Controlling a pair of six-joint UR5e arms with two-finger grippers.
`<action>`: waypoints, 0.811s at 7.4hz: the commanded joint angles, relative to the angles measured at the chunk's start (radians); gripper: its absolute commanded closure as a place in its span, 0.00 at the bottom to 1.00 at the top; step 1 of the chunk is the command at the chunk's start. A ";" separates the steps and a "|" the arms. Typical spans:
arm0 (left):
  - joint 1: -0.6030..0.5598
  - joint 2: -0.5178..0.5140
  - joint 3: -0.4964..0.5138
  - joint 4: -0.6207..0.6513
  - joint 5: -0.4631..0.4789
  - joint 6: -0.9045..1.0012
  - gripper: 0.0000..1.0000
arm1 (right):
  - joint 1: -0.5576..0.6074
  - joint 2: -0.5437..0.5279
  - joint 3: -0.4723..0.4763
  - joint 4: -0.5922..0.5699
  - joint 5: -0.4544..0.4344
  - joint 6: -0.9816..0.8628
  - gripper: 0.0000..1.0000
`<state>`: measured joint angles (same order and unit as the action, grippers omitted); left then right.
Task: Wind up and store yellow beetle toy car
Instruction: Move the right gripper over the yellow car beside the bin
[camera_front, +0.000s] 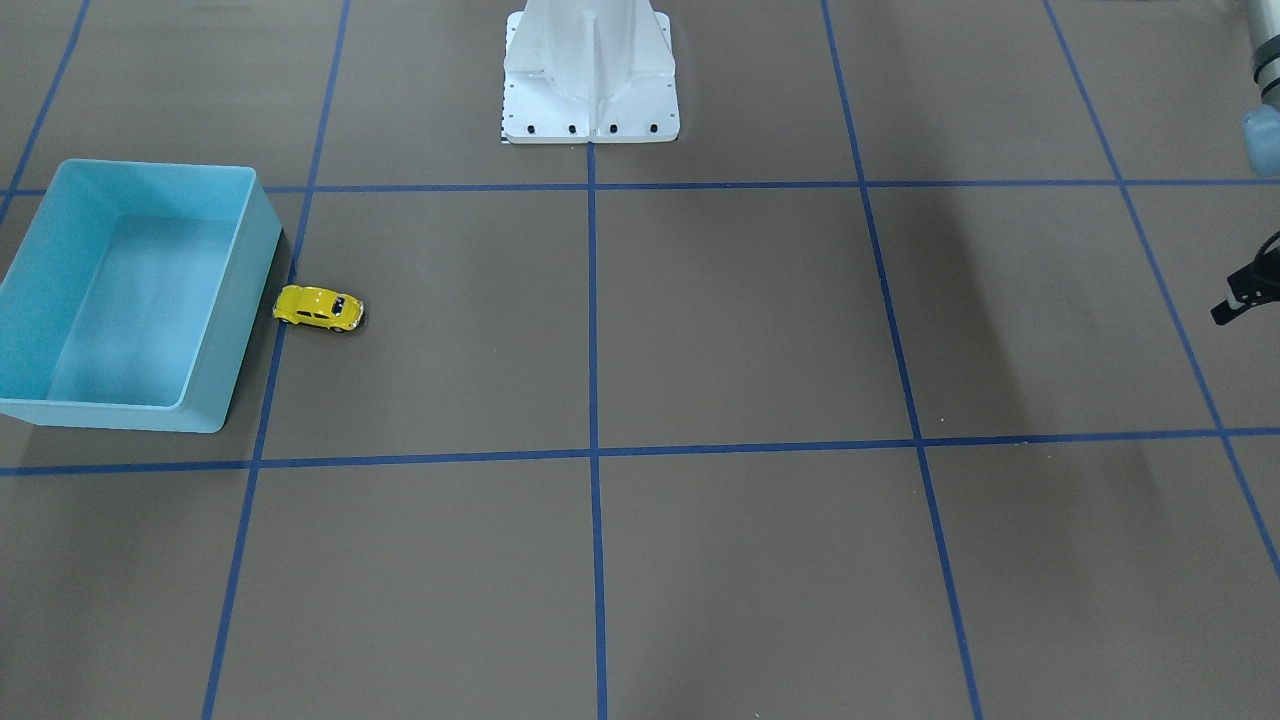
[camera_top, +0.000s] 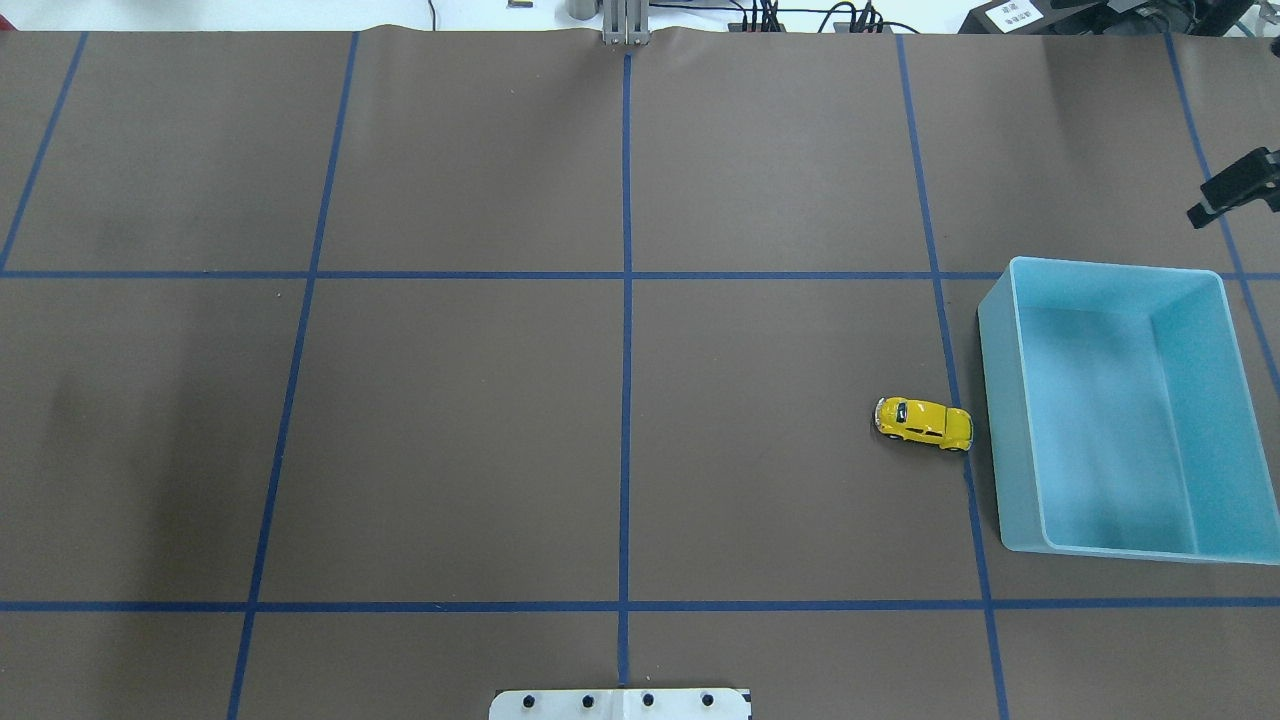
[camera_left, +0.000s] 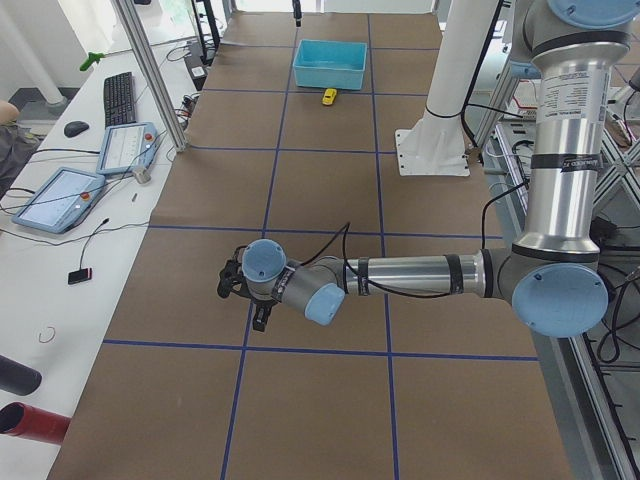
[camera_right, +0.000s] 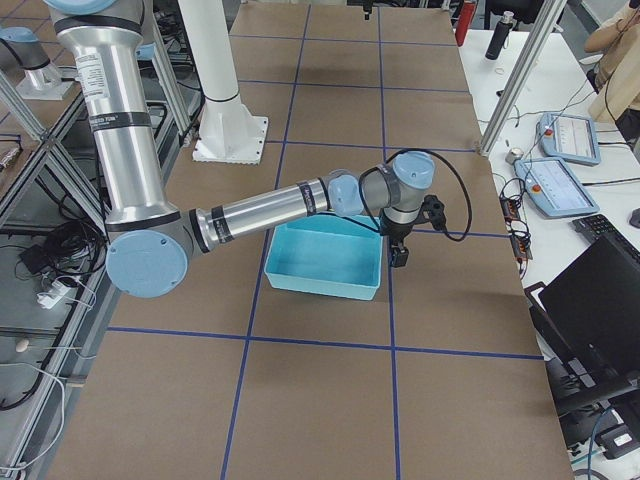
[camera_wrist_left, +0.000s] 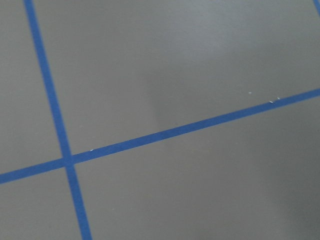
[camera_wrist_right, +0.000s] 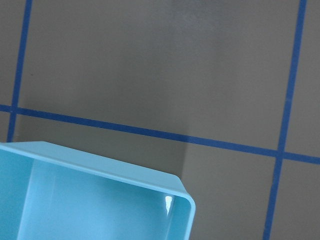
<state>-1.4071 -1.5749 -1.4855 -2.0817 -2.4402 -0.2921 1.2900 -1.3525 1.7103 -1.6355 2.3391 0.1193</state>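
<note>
Overhead, yellow beetle toy car (camera_top: 925, 422) beside bin (camera_top: 1005, 420); wrist views miss it. Left pincer (camera_left: 260, 318), right pincer (camera_right: 400, 252): both open.

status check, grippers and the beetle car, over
Both well away: left gripper, right gripper, both open. The yellow beetle toy car on its wheels beside the light blue bin. Nothing blocking it.

Brown surface (camera_top: 450, 430) with a blue tape grid (camera_top: 626, 300); seen from overhead, a light blue bin (camera_top: 1008, 420) at 3 o'clock. The side desk (camera_left: 30, 290) holds a keyboard (camera_left: 120, 98), a mouse (camera_left: 74, 128) and two tablets (camera_left: 55, 198).
</note>
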 joint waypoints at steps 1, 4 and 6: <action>-0.019 0.007 -0.044 0.122 0.020 -0.001 0.00 | -0.179 0.159 0.000 -0.003 -0.108 0.006 0.00; -0.048 0.029 -0.125 0.295 0.043 -0.074 0.00 | -0.277 0.171 0.000 0.003 -0.106 -0.006 0.00; -0.070 0.106 -0.185 0.296 0.049 -0.074 0.00 | -0.333 0.162 0.035 0.002 -0.104 -0.094 0.00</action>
<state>-1.4664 -1.5146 -1.6363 -1.7916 -2.3958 -0.3635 0.9965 -1.1853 1.7243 -1.6334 2.2358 0.0908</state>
